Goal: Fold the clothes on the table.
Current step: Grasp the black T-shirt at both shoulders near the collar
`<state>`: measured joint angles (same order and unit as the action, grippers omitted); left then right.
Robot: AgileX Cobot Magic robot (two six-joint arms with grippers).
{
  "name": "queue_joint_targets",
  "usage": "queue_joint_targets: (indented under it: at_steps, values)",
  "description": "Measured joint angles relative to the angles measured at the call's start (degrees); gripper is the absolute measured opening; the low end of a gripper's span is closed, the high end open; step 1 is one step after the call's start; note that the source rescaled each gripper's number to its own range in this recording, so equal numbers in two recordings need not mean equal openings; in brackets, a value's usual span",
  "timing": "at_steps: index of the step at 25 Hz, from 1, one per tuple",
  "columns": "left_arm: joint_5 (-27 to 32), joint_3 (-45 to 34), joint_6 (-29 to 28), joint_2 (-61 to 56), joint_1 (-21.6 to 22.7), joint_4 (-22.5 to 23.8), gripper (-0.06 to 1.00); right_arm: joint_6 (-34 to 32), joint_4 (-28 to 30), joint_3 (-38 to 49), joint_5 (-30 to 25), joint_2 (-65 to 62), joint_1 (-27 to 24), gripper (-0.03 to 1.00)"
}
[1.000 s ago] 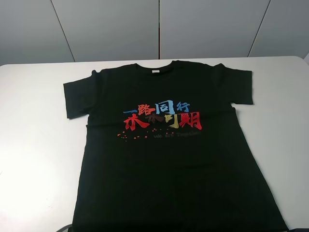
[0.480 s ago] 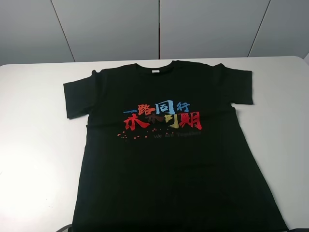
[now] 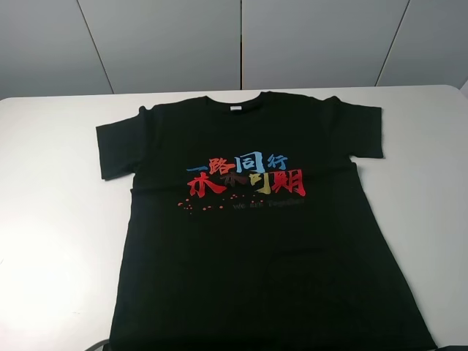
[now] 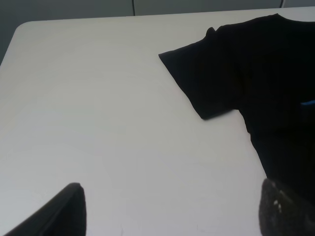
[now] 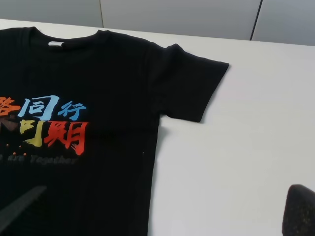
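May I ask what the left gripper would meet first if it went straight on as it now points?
Probably the white smooth table, which lies ahead of the open left gripper; the sleeve of the black printed cotton T-shirt sits further on, to one side. Depth is unclear.

Hem of the clothes (image 3: 263,256) beyond the high view's lower edge; grey small print (image 3: 268,207) illegibly tiny.

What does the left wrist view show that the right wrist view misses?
Only left wrist: the left gripper, open, one sleeve and the table's rounded corner. Only right wrist: the right gripper, open, the other sleeve, legible printed characters and neck label. Both: the black T-shirt lying flat on the white table.
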<state>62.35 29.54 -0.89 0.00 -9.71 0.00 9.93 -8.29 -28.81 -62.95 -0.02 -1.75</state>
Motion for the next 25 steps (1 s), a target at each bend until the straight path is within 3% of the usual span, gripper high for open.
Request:
queue_joint_targets:
  at_steps: [11,15,20,25]
  values:
    - [-0.57,0.25,0.00,0.12,0.00,0.00,0.96,-0.45,0.00,-0.39,0.10,0.00,0.00,1.00]
    - [-1.68,2.31,0.89,5.73,0.00,0.00,0.96,-0.82,1.13,-3.17,1.83,0.00,0.00,1.00]
    - [-7.22,7.55,5.25,18.24,0.00,-0.48,0.96,-0.83,2.58,-7.18,5.31,8.76,0.00,1.00]
    - [-7.63,14.09,15.09,33.68,0.00,-6.33,0.96,3.49,-3.17,-11.16,7.77,23.45,0.00,1.00]
